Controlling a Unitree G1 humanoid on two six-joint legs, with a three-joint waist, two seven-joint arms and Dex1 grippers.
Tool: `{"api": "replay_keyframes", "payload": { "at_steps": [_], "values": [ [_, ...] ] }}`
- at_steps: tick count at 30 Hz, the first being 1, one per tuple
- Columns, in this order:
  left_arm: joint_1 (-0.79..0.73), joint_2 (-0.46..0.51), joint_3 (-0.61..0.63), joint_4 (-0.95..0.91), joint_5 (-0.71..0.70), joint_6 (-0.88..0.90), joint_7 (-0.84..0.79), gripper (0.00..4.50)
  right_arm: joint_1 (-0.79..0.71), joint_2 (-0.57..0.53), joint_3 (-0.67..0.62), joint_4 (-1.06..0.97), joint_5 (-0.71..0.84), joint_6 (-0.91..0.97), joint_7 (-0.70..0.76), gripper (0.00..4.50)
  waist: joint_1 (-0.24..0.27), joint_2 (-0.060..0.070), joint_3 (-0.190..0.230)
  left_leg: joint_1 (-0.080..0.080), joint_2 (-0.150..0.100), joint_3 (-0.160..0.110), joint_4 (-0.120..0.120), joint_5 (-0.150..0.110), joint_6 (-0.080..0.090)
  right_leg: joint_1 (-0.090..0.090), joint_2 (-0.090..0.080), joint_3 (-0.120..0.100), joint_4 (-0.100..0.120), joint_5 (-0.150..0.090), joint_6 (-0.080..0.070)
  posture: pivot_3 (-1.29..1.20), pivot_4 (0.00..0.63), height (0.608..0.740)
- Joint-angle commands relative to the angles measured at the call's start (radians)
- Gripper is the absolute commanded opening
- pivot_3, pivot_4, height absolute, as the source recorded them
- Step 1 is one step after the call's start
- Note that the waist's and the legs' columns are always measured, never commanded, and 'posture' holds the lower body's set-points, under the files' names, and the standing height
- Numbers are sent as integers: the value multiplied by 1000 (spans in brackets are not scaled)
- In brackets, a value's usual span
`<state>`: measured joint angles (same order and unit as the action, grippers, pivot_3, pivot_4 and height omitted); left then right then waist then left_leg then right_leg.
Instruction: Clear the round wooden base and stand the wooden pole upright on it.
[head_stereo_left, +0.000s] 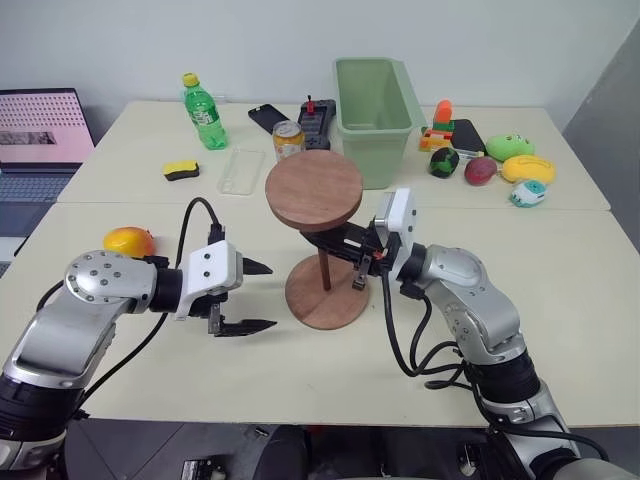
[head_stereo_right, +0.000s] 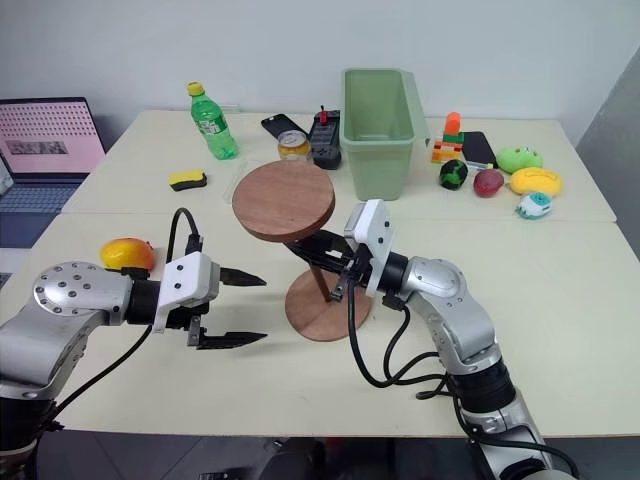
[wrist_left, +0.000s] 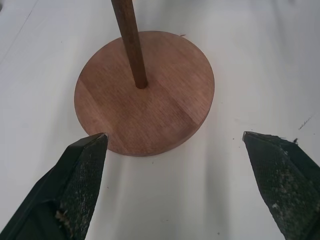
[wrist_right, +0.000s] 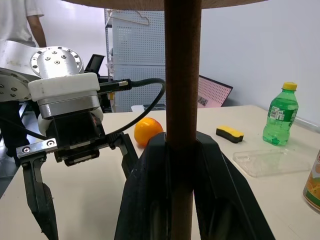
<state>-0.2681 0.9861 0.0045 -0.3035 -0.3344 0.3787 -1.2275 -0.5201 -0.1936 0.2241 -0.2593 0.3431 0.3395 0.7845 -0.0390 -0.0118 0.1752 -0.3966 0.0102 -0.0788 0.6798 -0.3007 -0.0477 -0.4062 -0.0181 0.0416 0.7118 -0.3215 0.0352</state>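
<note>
Wooden pole (head_stereo_left: 327, 271) apparently upright on base (head_stereo_left: 327, 296)

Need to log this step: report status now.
Right gripper shut on wooden pole, pole upright in round wooden base. Left gripper open beside the base, holding nothing. Base carries nothing else.

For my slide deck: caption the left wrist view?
Open left gripper faces the wooden pole standing in the round wooden base.

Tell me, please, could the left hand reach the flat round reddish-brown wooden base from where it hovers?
Probably yes: the open left hand faces the round wooden base with only bare table between, though the thin dark wooden pole stands in it.
</note>
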Motion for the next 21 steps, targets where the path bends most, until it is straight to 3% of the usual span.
{"api": "replay_keyframes", "payload": {
  "at_steps": [1,14,20,21],
  "values": [
    [-2,-3,7,-8,0,-20,5,4500,19,-7,17,13,-4,30,-15,243,0,0,0,0,0,0,0,0,0,0,0,0,0,0,0,0,150,740],
    [3,-11,6,1,1,-28,8,4500,47,-40,42,150,-68,62,-76,242,2,0,-7,5,0,0,0,0,0,5,0,0,1,0,0,0,150,740],
    [4,-17,5,-2,1,-30,17,4500,39,-42,56,101,-50,75,-71,242,6,0,-7,28,0,-1,-5,-1,1,30,3,-1,-8,-1,-1,0,150,740],
    [0,-19,5,-4,1,-29,20,4500,33,-40,55,91,-47,81,-77,592,7,0,-7,29,0,-1,-6,-1,1,31,3,-1,-9,-1,-1,0,150,740]
  ]
}}
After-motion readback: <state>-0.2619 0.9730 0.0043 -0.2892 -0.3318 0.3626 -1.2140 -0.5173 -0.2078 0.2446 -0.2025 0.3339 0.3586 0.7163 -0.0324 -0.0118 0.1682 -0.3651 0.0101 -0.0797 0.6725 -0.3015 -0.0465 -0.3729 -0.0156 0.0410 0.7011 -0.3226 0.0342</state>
